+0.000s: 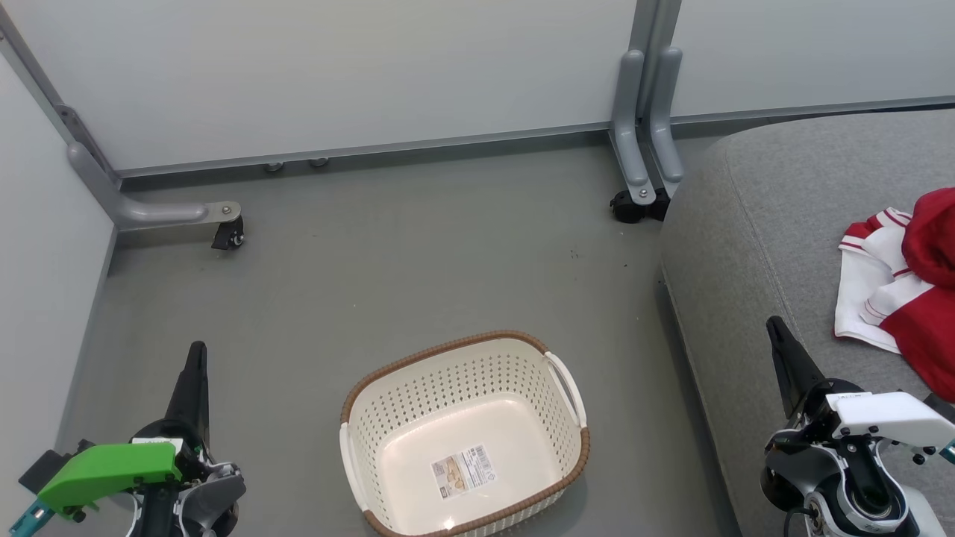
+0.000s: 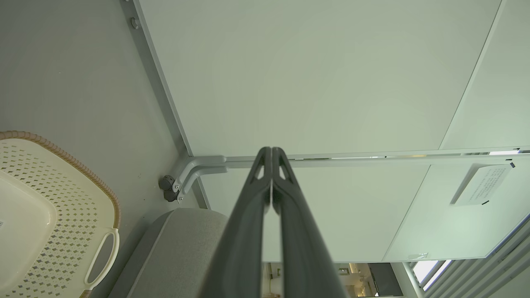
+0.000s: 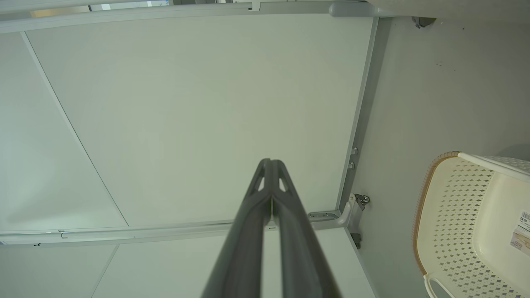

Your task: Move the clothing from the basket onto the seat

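Note:
The cream basket [image 1: 388,418] with a brown rim stands on the floor at the bottom middle, holding nothing but a label on its bottom. Red and white clothing [image 1: 906,283] lies on the grey seat [image 1: 753,224] at the right edge. My left gripper [image 1: 195,350] is shut at the lower left, well to the left of the basket. My right gripper [image 1: 773,322] is shut at the lower right, over the seat's front edge, short of the clothing. The left wrist view has shut fingertips [image 2: 271,150] with the basket [image 2: 62,198] at its left; in the right wrist view, shut fingertips [image 3: 271,160] and the basket [image 3: 455,215].
Pale partition panels [image 1: 336,67] close the back and left. Their grey feet with black castors [image 1: 227,235] [image 1: 634,205] stand on the grey floor [image 1: 388,253]. Open floor lies between the basket and the panels.

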Controlling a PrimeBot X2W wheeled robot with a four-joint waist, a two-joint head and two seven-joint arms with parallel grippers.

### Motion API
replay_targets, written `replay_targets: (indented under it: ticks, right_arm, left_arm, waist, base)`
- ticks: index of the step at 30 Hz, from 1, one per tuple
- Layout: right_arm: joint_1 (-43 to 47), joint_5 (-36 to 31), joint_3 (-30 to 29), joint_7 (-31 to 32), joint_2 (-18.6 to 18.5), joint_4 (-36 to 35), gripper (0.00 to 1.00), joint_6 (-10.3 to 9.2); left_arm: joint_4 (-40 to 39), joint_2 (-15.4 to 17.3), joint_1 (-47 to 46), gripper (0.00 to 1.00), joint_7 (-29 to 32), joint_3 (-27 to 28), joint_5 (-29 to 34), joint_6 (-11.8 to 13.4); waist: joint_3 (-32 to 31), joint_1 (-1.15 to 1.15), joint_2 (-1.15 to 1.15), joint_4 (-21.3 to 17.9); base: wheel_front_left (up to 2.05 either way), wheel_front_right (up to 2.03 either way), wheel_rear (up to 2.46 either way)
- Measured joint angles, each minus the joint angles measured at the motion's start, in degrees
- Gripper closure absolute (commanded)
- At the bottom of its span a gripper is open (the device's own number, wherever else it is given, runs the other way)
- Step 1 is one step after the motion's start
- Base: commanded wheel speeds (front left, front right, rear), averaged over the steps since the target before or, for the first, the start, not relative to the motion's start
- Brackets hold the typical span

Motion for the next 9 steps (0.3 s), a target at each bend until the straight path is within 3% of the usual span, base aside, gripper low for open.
replay_targets:
  ticks: [9]
  right_arm:
    - [-0.01,-0.08,-0.14,0.07,0.10,0.01,1.00,0.00]
  left_arm:
    - [0.00,0.00,0.00,1.00,0.00,0.00,0.00,0.00]
  waist:
    - [0.00,0.00,0.00,0.00]
  base:
    - [0.00,0.00,0.00]
